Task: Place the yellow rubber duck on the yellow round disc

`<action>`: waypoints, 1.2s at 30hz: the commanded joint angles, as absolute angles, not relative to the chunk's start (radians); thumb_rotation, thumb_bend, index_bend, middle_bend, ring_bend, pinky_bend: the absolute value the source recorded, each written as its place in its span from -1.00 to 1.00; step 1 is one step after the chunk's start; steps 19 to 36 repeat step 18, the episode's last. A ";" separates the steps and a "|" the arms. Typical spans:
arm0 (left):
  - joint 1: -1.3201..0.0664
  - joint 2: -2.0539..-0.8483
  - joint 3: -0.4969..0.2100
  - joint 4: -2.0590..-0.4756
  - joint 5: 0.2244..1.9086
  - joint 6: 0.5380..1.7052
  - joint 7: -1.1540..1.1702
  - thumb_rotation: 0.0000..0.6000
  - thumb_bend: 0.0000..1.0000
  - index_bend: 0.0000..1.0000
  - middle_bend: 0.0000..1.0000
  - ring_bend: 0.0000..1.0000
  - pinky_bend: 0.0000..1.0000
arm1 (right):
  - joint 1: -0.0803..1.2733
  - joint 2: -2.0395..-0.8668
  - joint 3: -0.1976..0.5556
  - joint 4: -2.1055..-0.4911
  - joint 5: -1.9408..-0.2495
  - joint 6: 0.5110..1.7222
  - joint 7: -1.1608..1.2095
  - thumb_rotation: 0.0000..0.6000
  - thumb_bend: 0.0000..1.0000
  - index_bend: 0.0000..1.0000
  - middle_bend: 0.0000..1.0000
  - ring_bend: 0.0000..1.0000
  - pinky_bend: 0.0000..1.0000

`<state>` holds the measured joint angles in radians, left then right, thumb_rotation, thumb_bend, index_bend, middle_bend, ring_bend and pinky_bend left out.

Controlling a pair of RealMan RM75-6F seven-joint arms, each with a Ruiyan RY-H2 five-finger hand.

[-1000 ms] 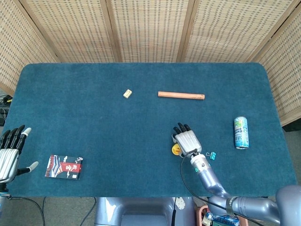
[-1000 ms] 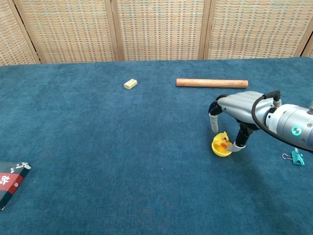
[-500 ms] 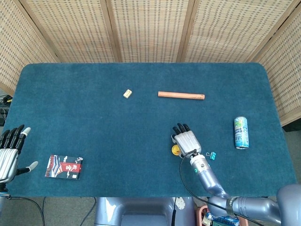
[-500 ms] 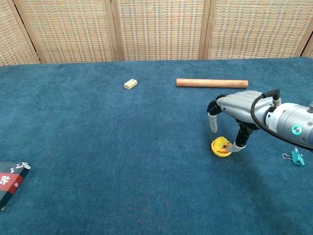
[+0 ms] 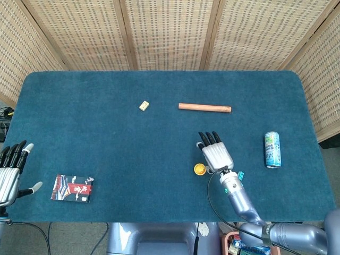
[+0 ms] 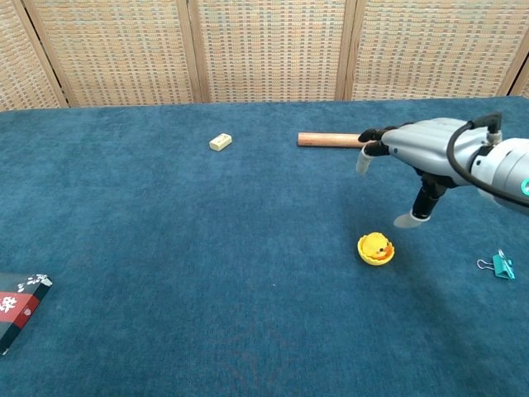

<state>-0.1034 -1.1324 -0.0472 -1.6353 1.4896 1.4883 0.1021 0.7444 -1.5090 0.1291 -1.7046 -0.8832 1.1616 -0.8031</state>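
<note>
The yellow rubber duck [image 6: 377, 246] sits on the yellow round disc [image 6: 376, 256] on the blue table; in the head view both show as one small yellow spot, the duck [image 5: 199, 169]. My right hand [image 6: 417, 145] hovers above and to the right of the duck, open, fingers spread, touching nothing. From the head camera the right hand [image 5: 215, 153] is seen just right of the duck. My left hand [image 5: 10, 170] hovers open at the table's left edge, holding nothing.
A wooden rod [image 5: 204, 107] and a small cream block [image 5: 144, 105] lie further back. A light blue can [image 5: 272, 150] lies at the right. A teal binder clip [image 6: 498, 264] is near the right hand. A red and black packet [image 5: 73, 188] lies at the front left.
My right hand let go of the duck, opened and rose up and to the right. The duck stays on the disc. The left hand has not moved.
</note>
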 commanded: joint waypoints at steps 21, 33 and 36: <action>-0.105 -1.133 -0.057 -1.613 1.452 1.467 0.072 1.00 -0.77 -1.00 -1.00 -1.00 -1.00 | 0.350 -1.337 -0.059 -1.538 -1.302 1.533 -0.240 1.00 -0.65 -1.00 -1.00 -1.00 -1.00; -0.105 -1.133 -0.057 -1.613 1.452 1.467 0.072 1.00 -0.77 -1.00 -1.00 -1.00 -1.00 | 0.350 -1.337 -0.059 -1.538 -1.302 1.533 -0.240 1.00 -0.65 -1.00 -1.00 -1.00 -1.00; -0.105 -1.133 -0.057 -1.613 1.452 1.467 0.072 1.00 -0.77 -1.00 -1.00 -1.00 -1.00 | 0.350 -1.337 -0.059 -1.538 -1.302 1.533 -0.240 1.00 -0.65 -1.00 -1.00 -1.00 -1.00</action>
